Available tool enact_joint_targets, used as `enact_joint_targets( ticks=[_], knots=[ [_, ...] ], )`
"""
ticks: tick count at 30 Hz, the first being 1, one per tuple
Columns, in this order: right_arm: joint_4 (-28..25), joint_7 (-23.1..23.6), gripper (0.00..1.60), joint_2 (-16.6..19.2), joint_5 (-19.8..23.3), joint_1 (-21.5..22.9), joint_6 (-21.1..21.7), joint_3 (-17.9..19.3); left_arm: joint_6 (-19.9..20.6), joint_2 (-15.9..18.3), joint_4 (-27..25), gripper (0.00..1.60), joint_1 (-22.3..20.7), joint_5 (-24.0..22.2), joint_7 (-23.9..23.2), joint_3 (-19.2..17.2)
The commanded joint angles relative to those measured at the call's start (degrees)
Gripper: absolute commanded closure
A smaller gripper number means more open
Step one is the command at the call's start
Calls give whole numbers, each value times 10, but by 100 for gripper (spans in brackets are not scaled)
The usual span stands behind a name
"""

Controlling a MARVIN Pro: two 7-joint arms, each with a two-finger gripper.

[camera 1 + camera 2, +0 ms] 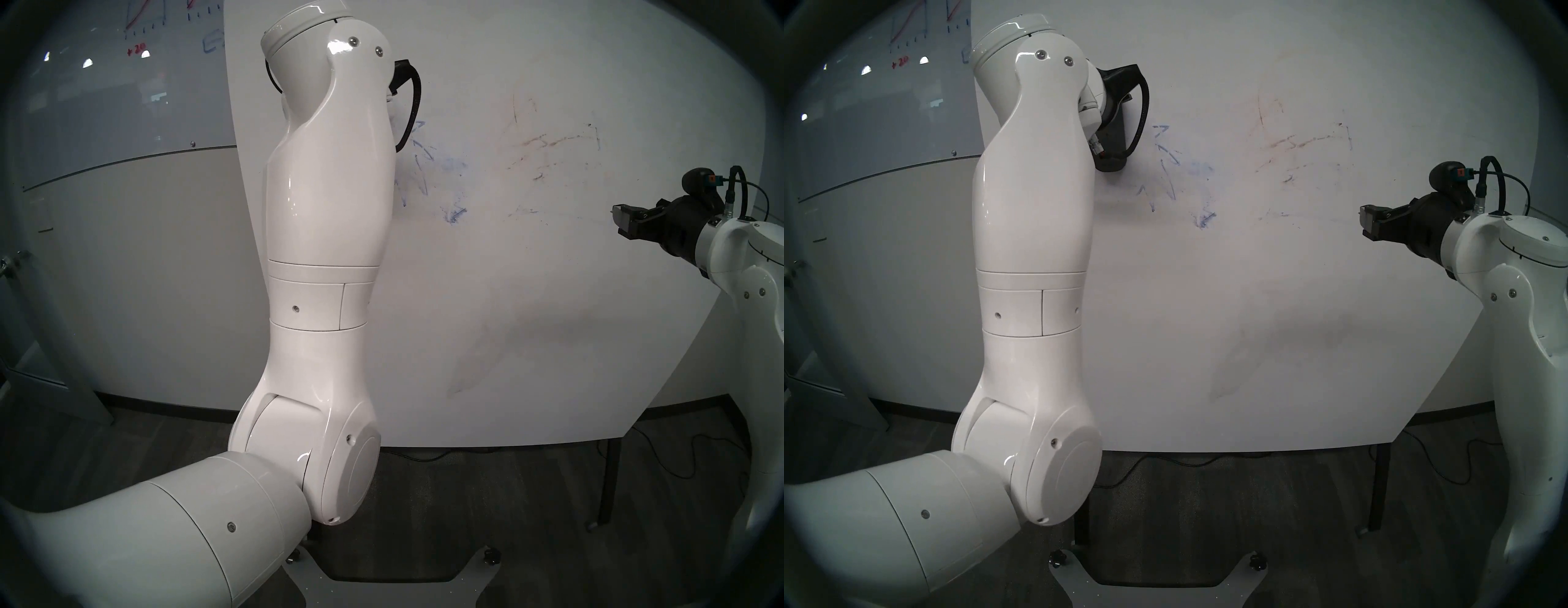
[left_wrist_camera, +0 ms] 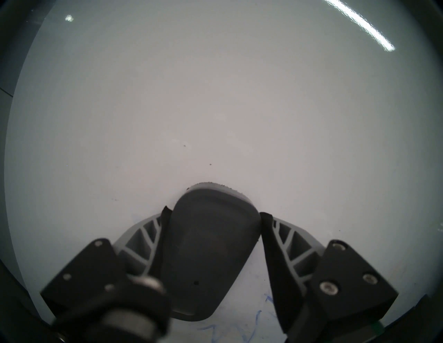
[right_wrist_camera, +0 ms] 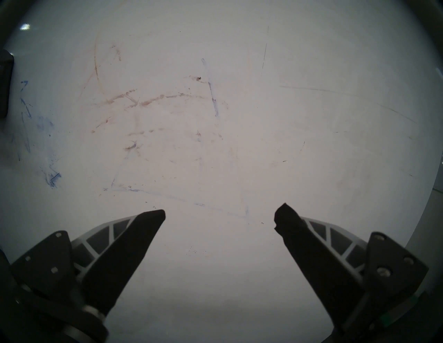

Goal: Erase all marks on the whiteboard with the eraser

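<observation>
Left gripper (image 2: 212,215) clenched the eraser (image 2: 206,251) flat on the whiteboard (image 1: 1293,297); I'd press evenly across those blue marks (image 1: 1166,170) near the left edge, right gripper (image 3: 219,216) idle, released.

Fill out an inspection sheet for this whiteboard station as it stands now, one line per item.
Surface: whiteboard, white, faintly stained.
Job's things: blue marks and brownish streaks remain; eraser lies flat on the board.
Clutter: nothing seen.
Grippers: left claw shut on the eraser; right claw open, empty, short of the board.
Cables: black cable loops at the left wrist; a cord lies on the floor.
Surroundings: glass board with graph scribbles at left; dark floor.
</observation>
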Motion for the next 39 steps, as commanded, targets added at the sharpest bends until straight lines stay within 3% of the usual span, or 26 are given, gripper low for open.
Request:
enact_joint_targets(
  ticks=[1, 12, 29, 35, 36, 39],
  knots=[
    [-3, 1, 0, 2, -1, 5, -4, 2, 1, -1, 27, 160, -16, -40, 32, 18],
    [-3, 1, 0, 3, -2, 5, -4, 1, 1, 16, 37, 160, -25, -73, 59, 31],
    [-3, 0, 0, 2, -1, 5, -4, 2, 1, 52, -44, 160, 9, -33, 48, 33],
    [-3, 1, 0, 2, -1, 5, -4, 2, 1, 55, -46, 160, 19, -46, 73, 35],
    [-3, 1, 0, 2, -1, 5, -4, 2, 1, 54, -45, 160, 21, -35, 53, 33],
    [-3, 1, 0, 2, -1, 5, -4, 2, 1, 53, -42, 160, 19, -36, 51, 35]
  ],
)
